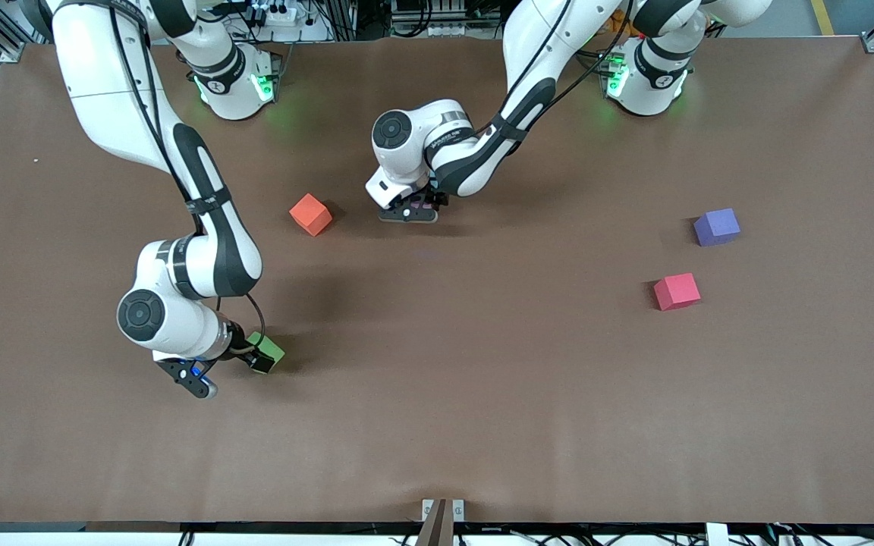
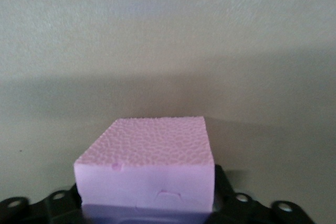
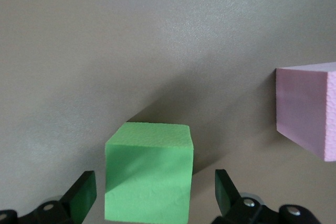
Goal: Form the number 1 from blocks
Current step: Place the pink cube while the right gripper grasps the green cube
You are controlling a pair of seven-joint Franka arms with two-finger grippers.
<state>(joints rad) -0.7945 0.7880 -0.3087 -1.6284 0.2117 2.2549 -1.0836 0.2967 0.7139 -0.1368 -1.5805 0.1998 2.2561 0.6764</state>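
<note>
The green block [image 3: 148, 170] is sitting between the spread fingers of the right hand [image 3: 152, 195] — probably light foam, best pinched on flat sides; the left hand [image 1: 409, 212], over a pink block [image 2: 149, 163], cannot be judged.

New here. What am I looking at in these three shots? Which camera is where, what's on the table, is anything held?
Two robot arms with two-finger grippers work at a brown table. The wide picture looks down from across the table. The other two come from cameras on the arms' wrists. The right gripper is open, with its fingers on either side of a green block, not touching it. The left gripper is down at a pink block mid-table. Whether it grips the block I cannot tell. Orange, purple and red blocks lie loose. Another pink block sits beside the green one.
</note>
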